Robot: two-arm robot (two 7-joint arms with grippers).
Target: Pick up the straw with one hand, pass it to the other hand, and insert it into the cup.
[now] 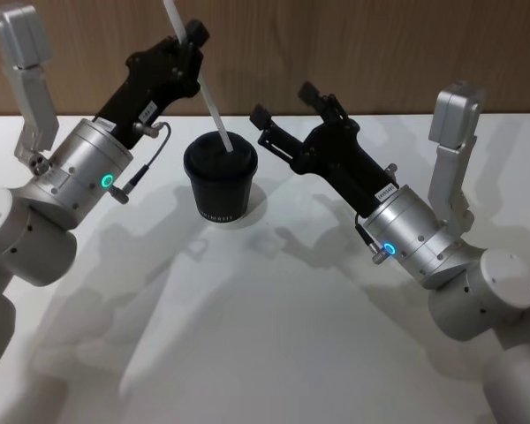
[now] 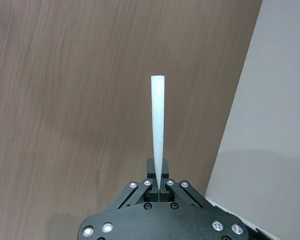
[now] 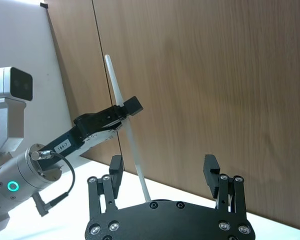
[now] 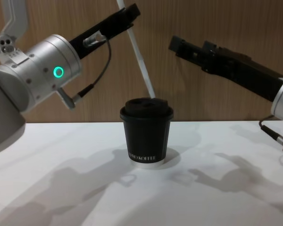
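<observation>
Straw [image 1: 210, 95] is clamped by L gripper [image 1: 191, 40], tilted so its tip meets cup [image 1: 221, 181] lid; R gripper [image 1: 287, 110] is held apart nearby, freed

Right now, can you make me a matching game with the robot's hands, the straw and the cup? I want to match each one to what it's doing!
Things:
1. left gripper
2. right gripper
3. straw
4. cup

What it's doing:
A. stands on the white table with its lid on
B. open, holding nothing, beside the cup
C. leans with its lower end at the cup's lid
D. shut on the straw, up above the cup

Right pairs: 1-D, 2-B, 3-C, 4-A
</observation>
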